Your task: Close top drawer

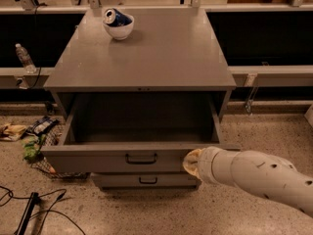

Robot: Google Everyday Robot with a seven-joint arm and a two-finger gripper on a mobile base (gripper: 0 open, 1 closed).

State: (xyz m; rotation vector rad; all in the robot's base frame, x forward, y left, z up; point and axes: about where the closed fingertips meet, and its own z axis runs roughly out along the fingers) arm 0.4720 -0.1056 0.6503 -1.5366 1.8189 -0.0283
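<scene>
The top drawer (98, 159) of the grey metal cabinet stands pulled far out, its inside empty. Its dark loop handle (141, 158) sits at the centre of the front. My white arm reaches in from the lower right. My gripper (191, 161) is at the right part of the drawer's front, right of the handle, its tip against or just before the panel. A yellowish cover hides the gripper's end.
A lower drawer (146, 180) with a similar handle is shut below. A white bowl (119, 29) holding a blue can stands at the cabinet top's back left. A wire basket with litter (41, 146) and black cables (29, 209) lie on the floor at the left. A water bottle (23, 57) stands far left.
</scene>
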